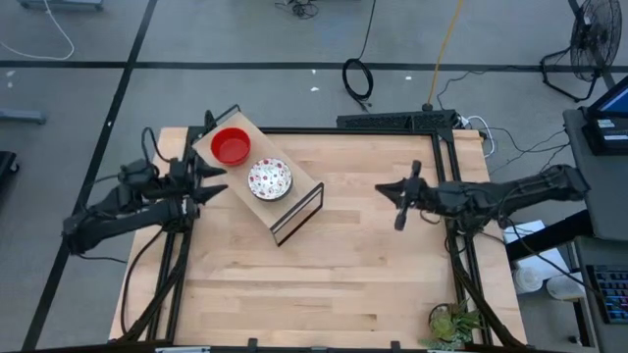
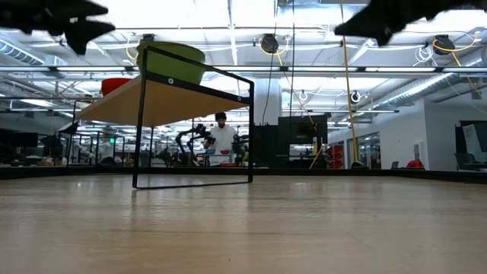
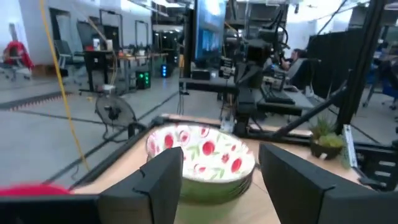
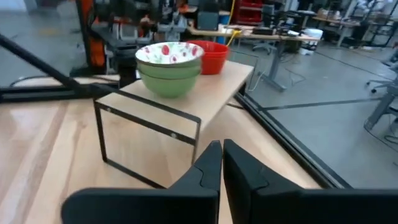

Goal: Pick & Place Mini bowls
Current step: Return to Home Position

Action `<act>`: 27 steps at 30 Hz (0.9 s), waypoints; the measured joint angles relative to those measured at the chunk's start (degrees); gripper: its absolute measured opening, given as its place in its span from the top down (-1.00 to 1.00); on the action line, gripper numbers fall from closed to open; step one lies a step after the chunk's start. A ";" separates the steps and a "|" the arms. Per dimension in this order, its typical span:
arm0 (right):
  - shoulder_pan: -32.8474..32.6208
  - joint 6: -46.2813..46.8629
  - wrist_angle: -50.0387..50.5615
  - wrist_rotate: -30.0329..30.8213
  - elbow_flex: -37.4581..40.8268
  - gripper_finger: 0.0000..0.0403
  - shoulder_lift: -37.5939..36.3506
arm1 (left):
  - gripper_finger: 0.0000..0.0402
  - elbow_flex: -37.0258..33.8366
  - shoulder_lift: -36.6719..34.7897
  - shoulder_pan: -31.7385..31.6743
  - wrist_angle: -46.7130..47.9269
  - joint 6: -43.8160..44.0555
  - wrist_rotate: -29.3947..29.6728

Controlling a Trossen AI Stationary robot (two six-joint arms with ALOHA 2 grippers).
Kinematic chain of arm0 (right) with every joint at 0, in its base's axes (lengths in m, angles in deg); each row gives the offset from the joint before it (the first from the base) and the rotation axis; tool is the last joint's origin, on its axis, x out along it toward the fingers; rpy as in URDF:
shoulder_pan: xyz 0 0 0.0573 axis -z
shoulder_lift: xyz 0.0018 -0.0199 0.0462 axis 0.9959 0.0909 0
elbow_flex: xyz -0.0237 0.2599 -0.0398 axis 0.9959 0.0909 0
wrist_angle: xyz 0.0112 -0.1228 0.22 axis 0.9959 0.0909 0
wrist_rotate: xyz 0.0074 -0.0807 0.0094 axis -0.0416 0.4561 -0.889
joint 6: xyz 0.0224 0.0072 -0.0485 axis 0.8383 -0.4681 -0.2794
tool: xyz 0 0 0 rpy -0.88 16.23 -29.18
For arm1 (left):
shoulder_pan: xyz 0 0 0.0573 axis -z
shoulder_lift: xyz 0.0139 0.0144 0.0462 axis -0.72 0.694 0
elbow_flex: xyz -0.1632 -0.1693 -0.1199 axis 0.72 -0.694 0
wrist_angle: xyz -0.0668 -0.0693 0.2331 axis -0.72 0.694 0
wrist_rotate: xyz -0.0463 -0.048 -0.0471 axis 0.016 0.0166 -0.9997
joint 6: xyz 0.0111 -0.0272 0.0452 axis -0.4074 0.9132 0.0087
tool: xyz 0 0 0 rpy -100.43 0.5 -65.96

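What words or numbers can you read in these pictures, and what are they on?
No text can be read anywhere.
The patterned bowls show only red flowers, no writing.
The red bowl and the shelf are plain.
The screen at the high view's right edge is too small to read.
Any signs in the room behind, in the low view, are too blurred to read.
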 joint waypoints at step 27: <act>1.00 3.25 -3.57 -5.42 24.60 1.00 -30.09 | -0.07 -18.93 -5.83 24.87 -12.76 2.65 17.01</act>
